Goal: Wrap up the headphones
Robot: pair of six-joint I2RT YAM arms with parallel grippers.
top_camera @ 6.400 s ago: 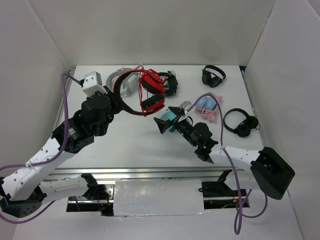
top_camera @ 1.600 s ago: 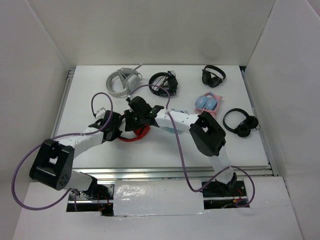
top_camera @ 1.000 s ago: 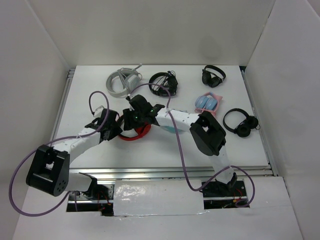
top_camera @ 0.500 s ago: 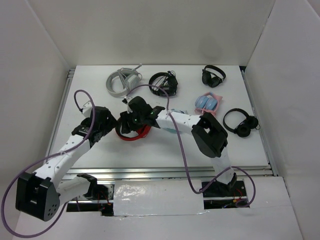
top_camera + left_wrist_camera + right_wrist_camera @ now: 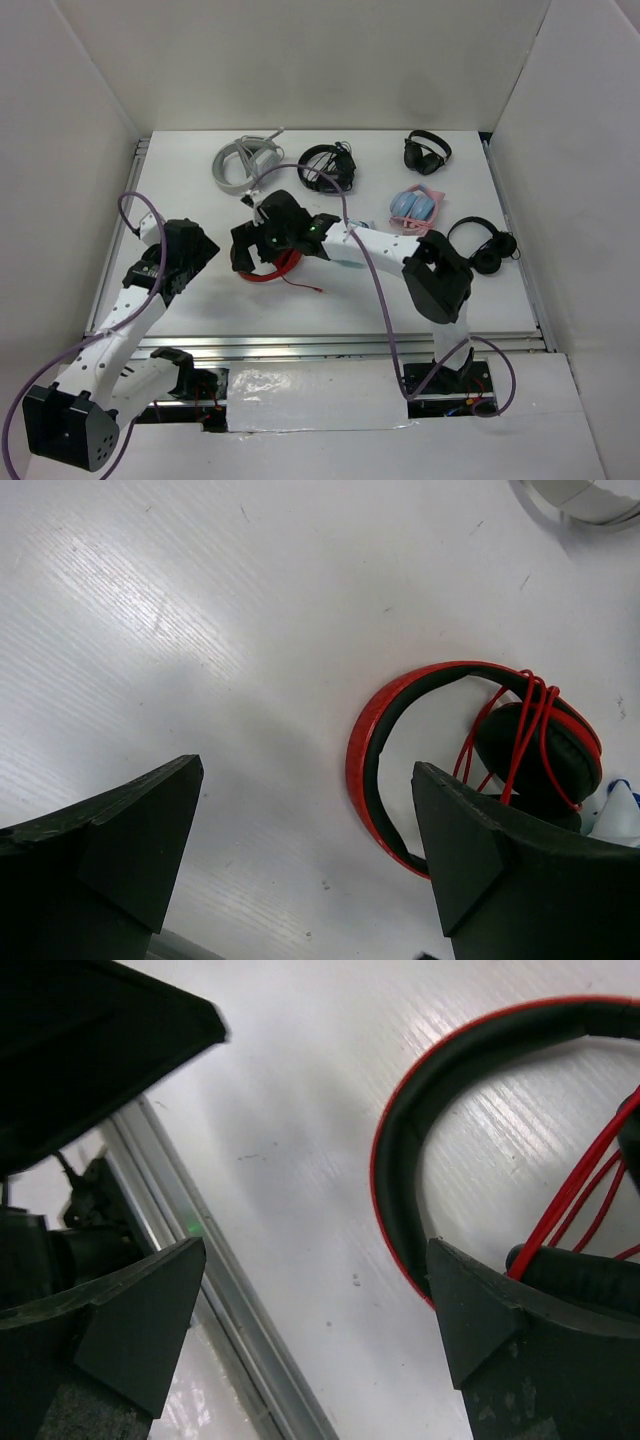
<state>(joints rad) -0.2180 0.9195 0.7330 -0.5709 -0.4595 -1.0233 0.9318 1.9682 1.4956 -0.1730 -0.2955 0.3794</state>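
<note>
The red headphones lie flat on the table at centre-left, with their thin red cable wound around the earcups and a short tail trailing to the right. In the left wrist view the red-and-black headband and a black-padded earcup crossed by cable show to the right. My left gripper is open and empty, left of the headphones and apart from them. My right gripper hangs open just over the headband, holding nothing.
Light grey headphones and black headphones lie at the back. Further black pairs sit at the back right and right, with a blue-and-pink pair between. The table's metal rail runs near the right gripper.
The left gripper has opened and let go of the headphones. The left arm has drawn back to the left. The cable tail now lies on the table.
</note>
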